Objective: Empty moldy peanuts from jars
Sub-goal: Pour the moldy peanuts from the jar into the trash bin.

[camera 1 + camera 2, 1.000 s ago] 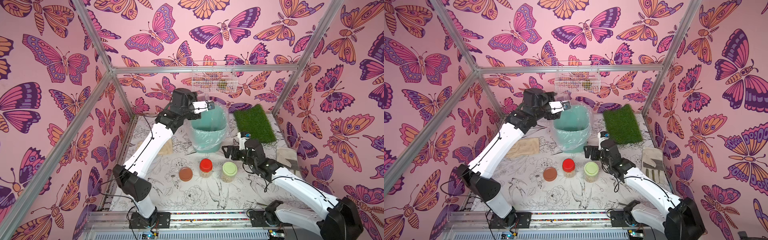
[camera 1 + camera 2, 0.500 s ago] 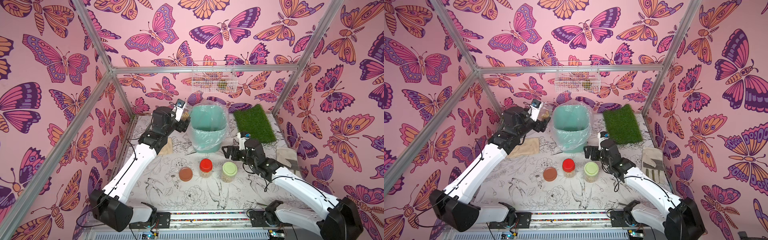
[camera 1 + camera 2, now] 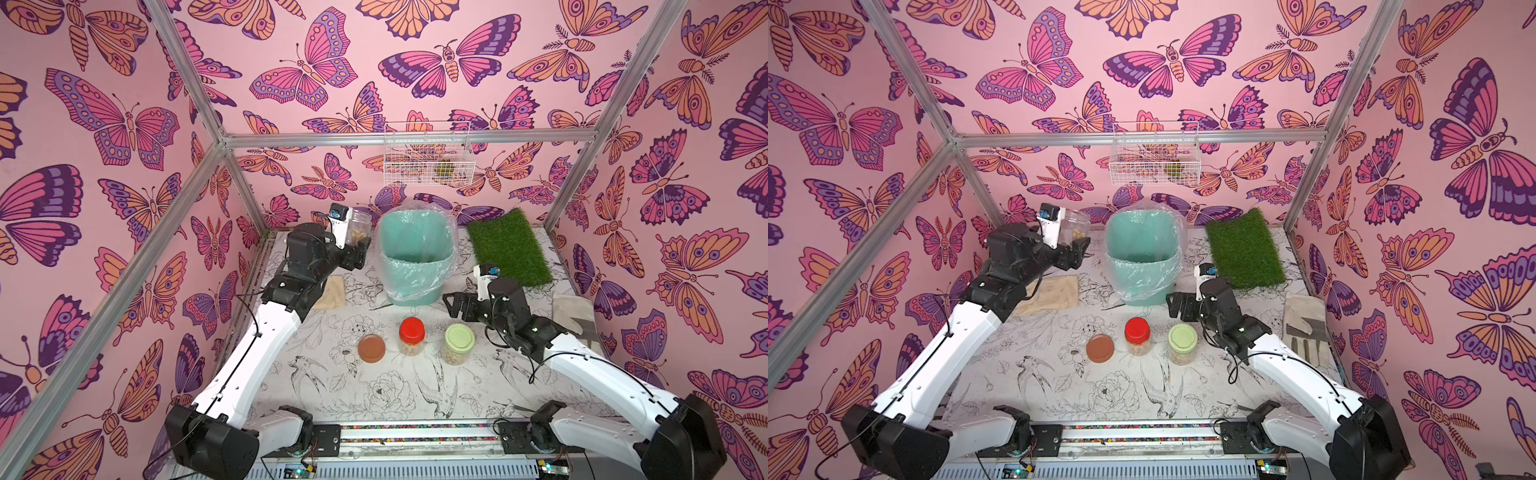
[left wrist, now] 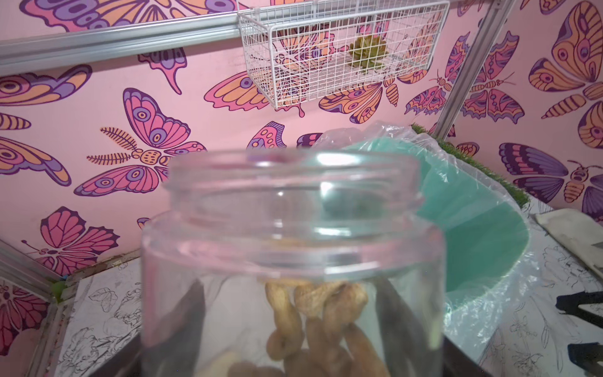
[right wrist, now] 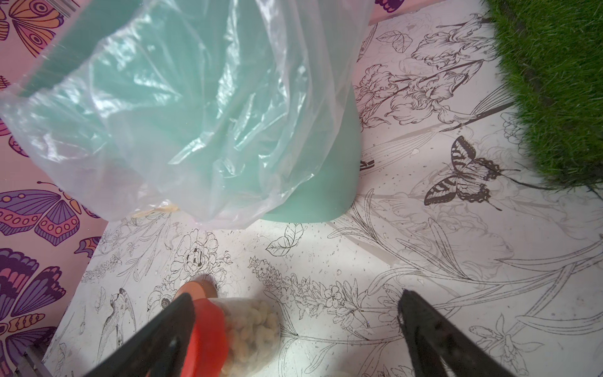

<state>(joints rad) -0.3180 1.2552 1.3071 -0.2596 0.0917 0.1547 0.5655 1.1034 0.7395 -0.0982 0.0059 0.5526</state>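
Top views both show a row of three things nearest the front rail (image 3: 415, 432). A loose brown lid (image 3: 371, 348) lies flat on the table (image 3: 374, 399). Next to it stand a red-lidded jar (image 3: 411, 336) and a green-lidded jar (image 3: 459, 344), both upright and closed, with moldy peanuts (image 3: 453, 358) heaped inside.

Just behind the green-lidded jar hangs the right gripper (image 3: 451, 306), its jaws spread wide and holding nothing. Its wrist view looks between the two fingers at bare table, with the red-lidded jar off by one finger.

Farther back stands the mint-green bin (image 3: 411, 286) with a clear liner. At the bin's left, raised off the table, the left gripper (image 3: 355, 249) is clamped partway closed around a lidless jar (image 3: 359, 226), which sits beside the rim, not over it. Its wrist view shows a few moldy peanuts (image 4: 313, 310) low in that jar.

A grass mat (image 3: 509, 249) lies right of the bin, and a wire basket (image 3: 428, 158) hangs on the back wall.
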